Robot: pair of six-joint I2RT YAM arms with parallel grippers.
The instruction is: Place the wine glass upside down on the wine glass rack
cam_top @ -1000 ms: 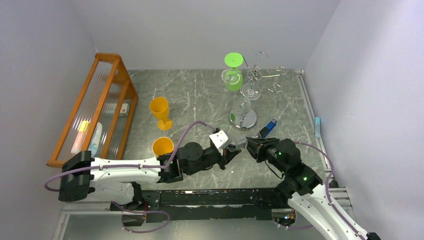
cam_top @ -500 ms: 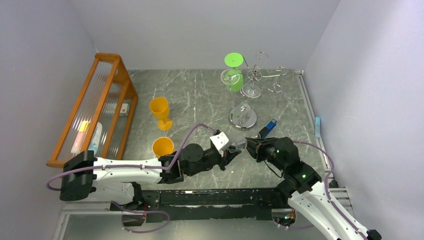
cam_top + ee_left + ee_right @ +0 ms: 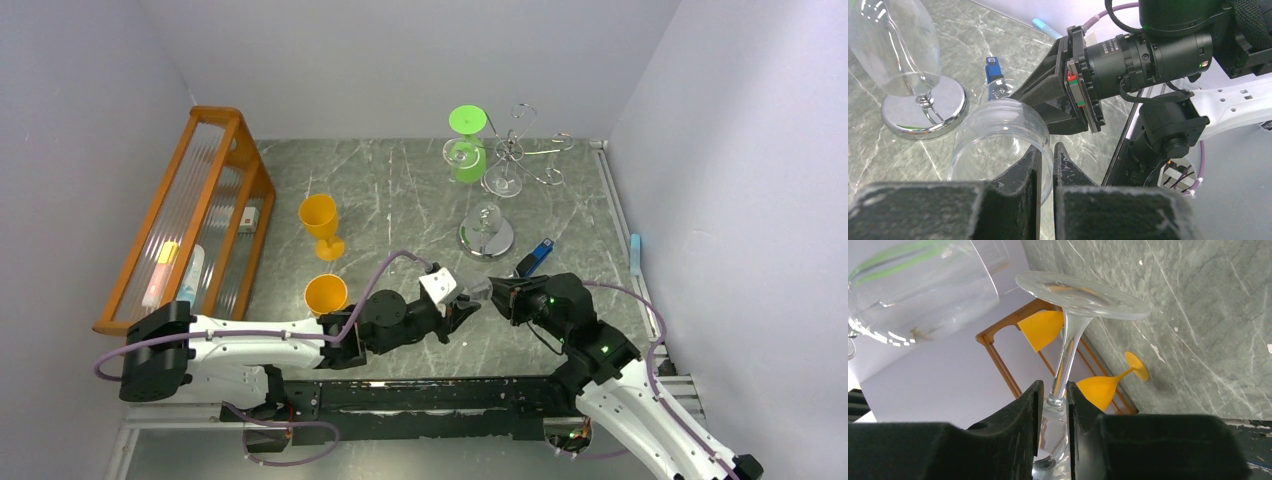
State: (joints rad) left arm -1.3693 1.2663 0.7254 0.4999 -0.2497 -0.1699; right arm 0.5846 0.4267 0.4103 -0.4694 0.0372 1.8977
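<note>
A clear wine glass [image 3: 481,288] lies sideways above the table between my two grippers. My left gripper [image 3: 463,304] is shut on the bowl's rim [image 3: 998,135], one finger inside the bowl and one outside, as the left wrist view [image 3: 1047,156] shows. My right gripper [image 3: 497,291] is part open around the stem [image 3: 1068,352] just below the foot [image 3: 1083,295], its fingertips [image 3: 1054,390] on either side. The wine glass rack [image 3: 512,150] stands behind on its mirrored base [image 3: 487,240], with a green glass [image 3: 467,150] and clear glasses hanging from its arms.
Two orange goblets [image 3: 321,224] [image 3: 326,293] stand left of centre. An orange wooden slatted rack [image 3: 190,215] runs along the left wall. A blue object [image 3: 539,255] lies right of the rack base. Walls close in on both sides and the back.
Both grippers and the glass between them have come down slightly. Neither gripper's opening has changed.
</note>
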